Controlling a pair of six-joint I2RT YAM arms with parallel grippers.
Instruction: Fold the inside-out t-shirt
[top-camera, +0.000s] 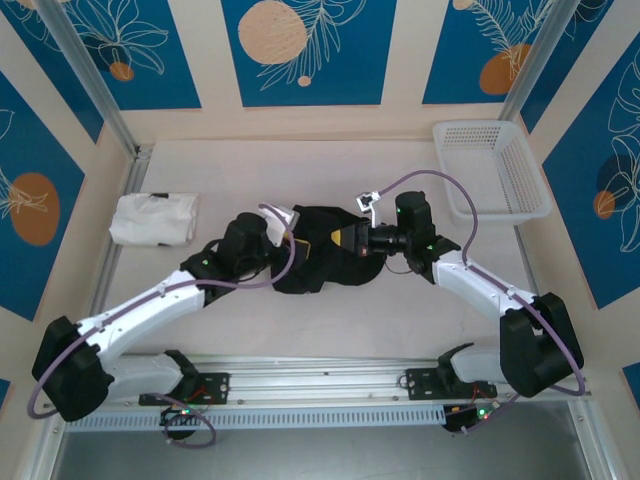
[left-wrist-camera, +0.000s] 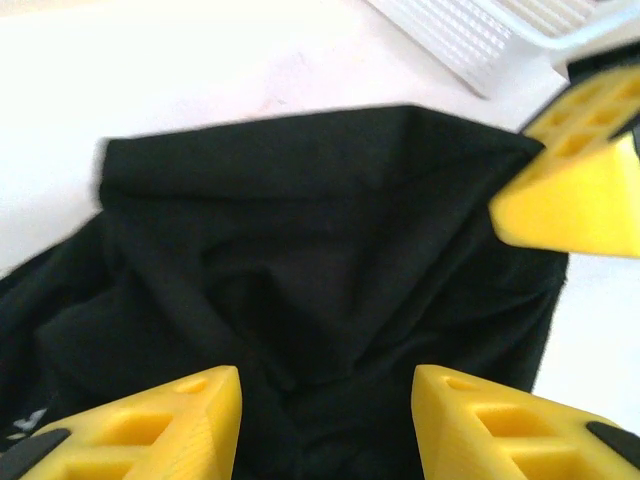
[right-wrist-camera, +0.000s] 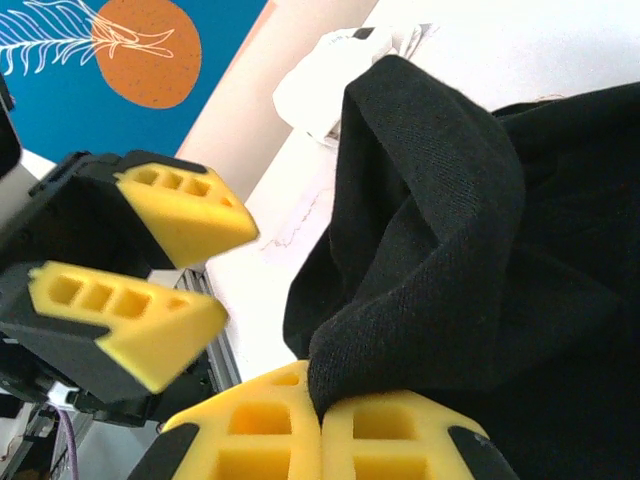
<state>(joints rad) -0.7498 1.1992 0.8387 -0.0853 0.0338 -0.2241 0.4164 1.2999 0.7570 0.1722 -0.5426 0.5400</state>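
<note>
The inside-out t-shirt (top-camera: 322, 262) is a crumpled black heap in the middle of the table, between the two arms. My right gripper (right-wrist-camera: 322, 392) is shut on a raised fold of the black cloth (right-wrist-camera: 450, 250), which drapes away from its pads. From the left, my left gripper (left-wrist-camera: 326, 378) stands open just over the shirt (left-wrist-camera: 300, 250), with black cloth below the gap and nothing pinched. Its yellow fingers (right-wrist-camera: 170, 320) are apart in the right wrist view. From above, the left gripper (top-camera: 296, 246) and right gripper (top-camera: 350, 238) nearly meet over the shirt.
A white folded garment (top-camera: 152, 218) lies at the left of the table. A white plastic basket (top-camera: 490, 170) stands at the back right, and its rim (left-wrist-camera: 480, 35) lies just beyond the shirt. An aluminium rail (top-camera: 330, 385) runs along the near edge.
</note>
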